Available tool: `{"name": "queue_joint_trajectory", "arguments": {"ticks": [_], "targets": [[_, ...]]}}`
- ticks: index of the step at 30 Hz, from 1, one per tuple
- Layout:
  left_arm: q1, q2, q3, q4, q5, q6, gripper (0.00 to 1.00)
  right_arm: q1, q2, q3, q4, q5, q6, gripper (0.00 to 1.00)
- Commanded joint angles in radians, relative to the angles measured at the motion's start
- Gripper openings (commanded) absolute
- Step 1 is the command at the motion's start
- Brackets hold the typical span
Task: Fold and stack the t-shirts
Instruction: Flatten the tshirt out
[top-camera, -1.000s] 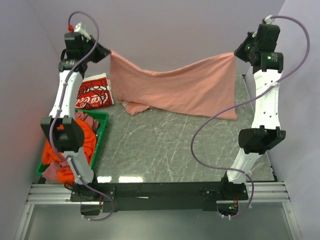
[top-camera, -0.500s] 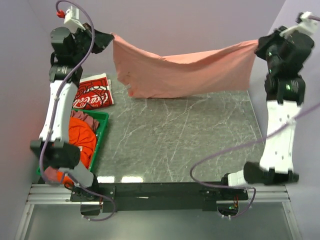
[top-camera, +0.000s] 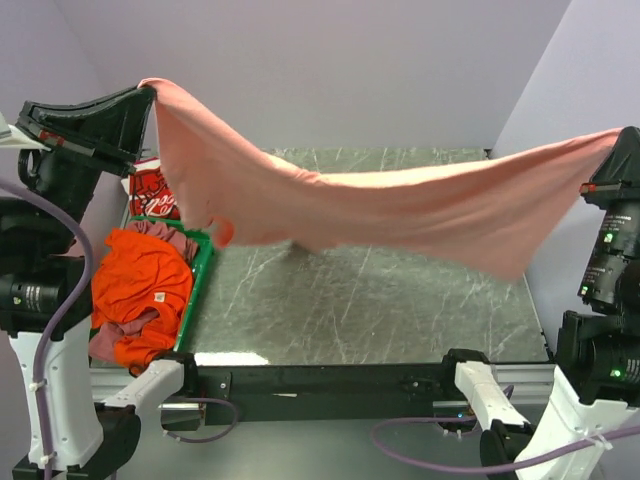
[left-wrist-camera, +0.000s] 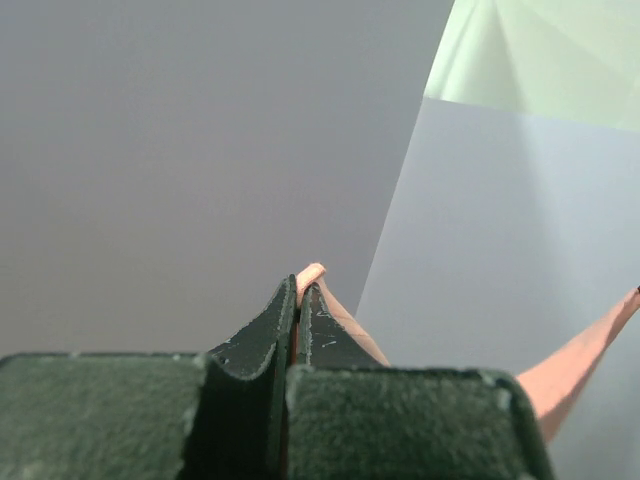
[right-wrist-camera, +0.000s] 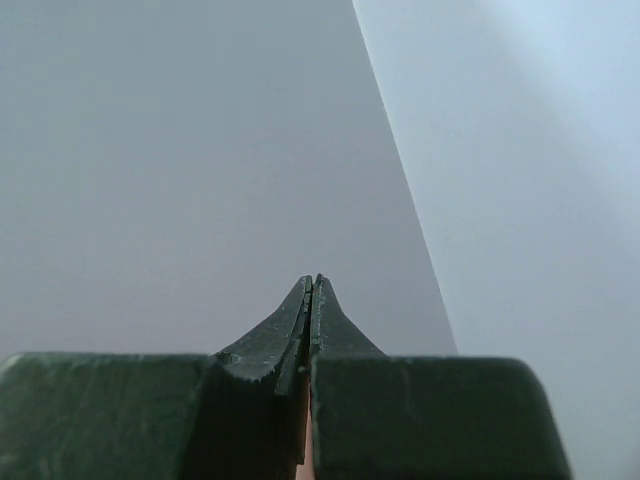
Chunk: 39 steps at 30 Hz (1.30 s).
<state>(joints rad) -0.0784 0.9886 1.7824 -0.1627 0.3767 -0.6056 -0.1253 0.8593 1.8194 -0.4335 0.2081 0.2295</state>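
Left gripper (top-camera: 143, 98) at 9 o'clock, right gripper (top-camera: 617, 150) at 3 o'clock: clenched on opposite corners of pink shirt (top-camera: 400, 205), stretched high above table (top-camera: 400, 310). Risked losing a thinly pinched corner under tension, or snagging the sagging hem on crate (top-camera: 203, 270) at 8 o'clock.

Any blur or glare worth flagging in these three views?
Top external: the salmon-pink t-shirt is motion-blurred along its lower edge; a white glare patch lies on the table at its near edge. Left wrist and right wrist: sharp, evenly lit, no glare.
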Motion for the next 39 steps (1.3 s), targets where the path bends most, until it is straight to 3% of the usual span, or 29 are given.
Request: {"name": "queue_joint_trajectory", "arguments": {"ticks": [1, 8, 15, 20, 24, 35, 39], "targets": [[0.000, 0.035, 0.008, -0.015, -0.009, 0.001, 0.01, -0.007, 0.018, -0.015, -0.013, 0.048, -0.042, 0.00], [-0.012, 0.163, -0.011, 0.057, 0.099, -0.048, 0.01, -0.007, 0.073, -0.078, -0.063, 0.013, -0.032, 0.00], [-0.086, 0.332, 0.038, -0.004, 0.074, 0.039, 0.01, -0.007, 0.250, -0.011, -0.185, -0.027, -0.016, 0.00], [-0.106, 0.380, 0.107, -0.049, 0.033, 0.075, 0.01, -0.008, 0.264, 0.038, -0.188, -0.012, -0.012, 0.00], [-0.106, 0.360, 0.143, -0.067, 0.002, 0.098, 0.01, -0.007, 0.228, 0.053, -0.169, 0.002, -0.016, 0.00], [-0.106, 0.096, 0.084, -0.027, -0.025, 0.098, 0.01, -0.005, 0.057, 0.080, -0.140, 0.047, -0.047, 0.00], [-0.106, 0.045, 0.133, -0.046, -0.028, 0.099, 0.01, -0.007, 0.012, 0.125, -0.137, 0.053, -0.048, 0.00]]}}
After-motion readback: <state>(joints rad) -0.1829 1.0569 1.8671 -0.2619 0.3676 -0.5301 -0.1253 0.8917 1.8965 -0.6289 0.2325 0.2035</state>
